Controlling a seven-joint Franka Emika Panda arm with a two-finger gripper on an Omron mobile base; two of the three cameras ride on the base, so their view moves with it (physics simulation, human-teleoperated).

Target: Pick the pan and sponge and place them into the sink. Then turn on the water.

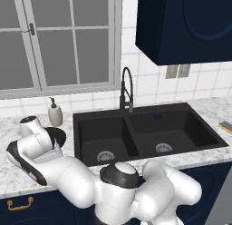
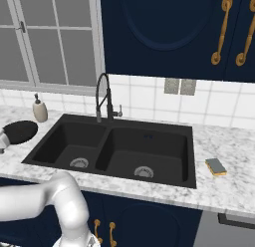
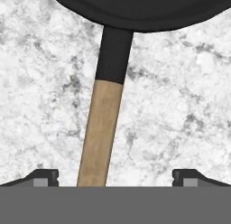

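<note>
With the jaws spread wide above the wooden handle [image 3: 100, 133] of the pan [image 2: 21, 131], which sits on the surface [image 2: 229, 186] left of the sink [image 2: 149, 156], a grip this far from the bowl risks the pan tipping or twisting when lifted.

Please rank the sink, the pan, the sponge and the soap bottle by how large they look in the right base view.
1. sink, by far the largest.
2. pan, partly cut off at the left edge.
3. soap bottle and sponge look about alike; the bottle stands farther back, so I would not rank them.
</note>
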